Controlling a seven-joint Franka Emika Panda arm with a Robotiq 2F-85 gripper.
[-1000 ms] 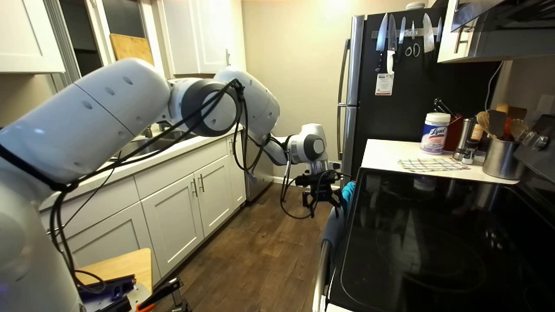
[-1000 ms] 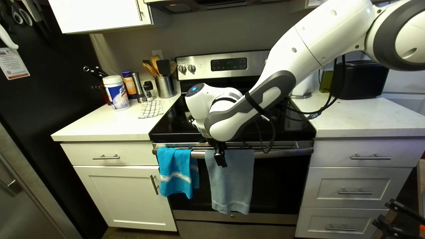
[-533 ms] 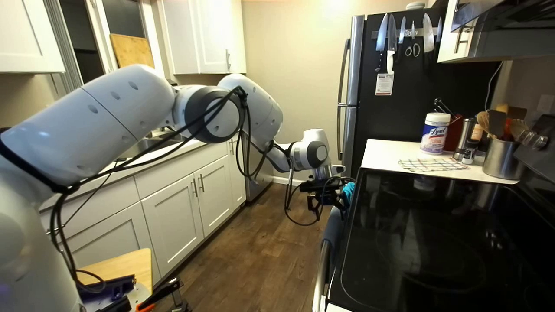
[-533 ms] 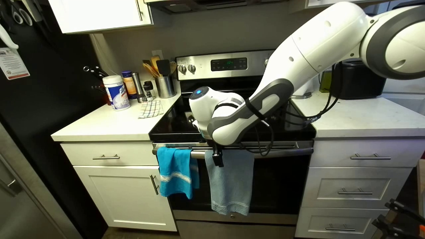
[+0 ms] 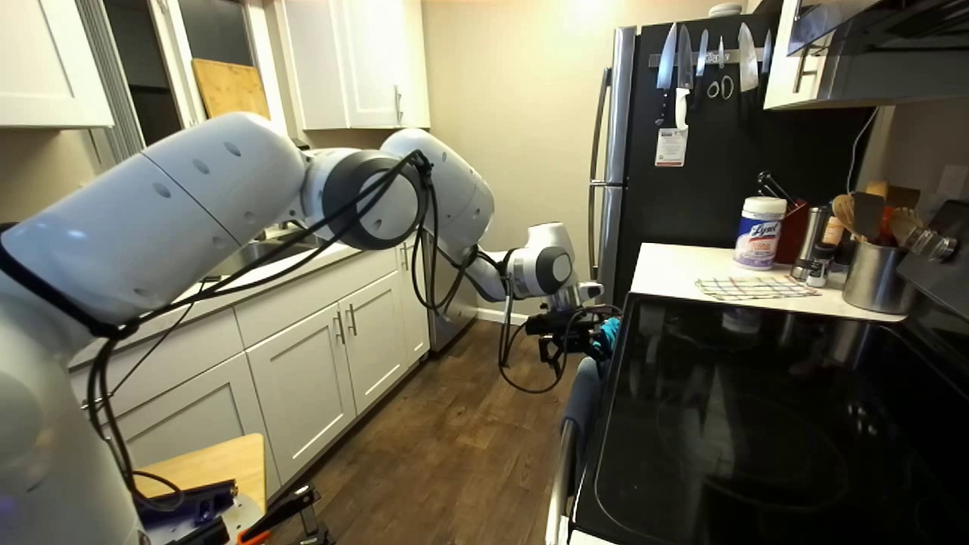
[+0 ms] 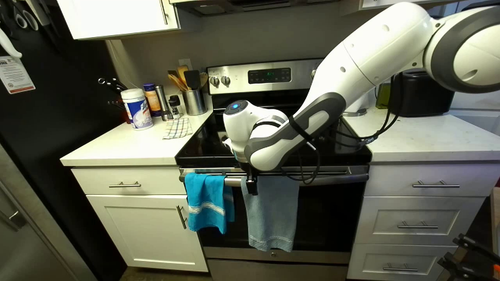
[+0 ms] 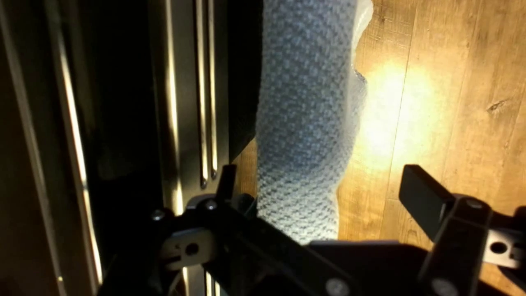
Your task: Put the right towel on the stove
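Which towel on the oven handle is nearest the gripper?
The pale blue woven towel: the open black gripper frames its edge in the wrist view. The turquoise towel with a white band hangs farther left in an exterior view.

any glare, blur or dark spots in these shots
Wrist view: glare washes out part of the floor; the gripper is mostly dark, while the blue-grey towel shows its weave. In an exterior view, the stove has reflections across its glossy top, and the wall looks overexposed up top. In an exterior view, the green display digits are too blurry to read.
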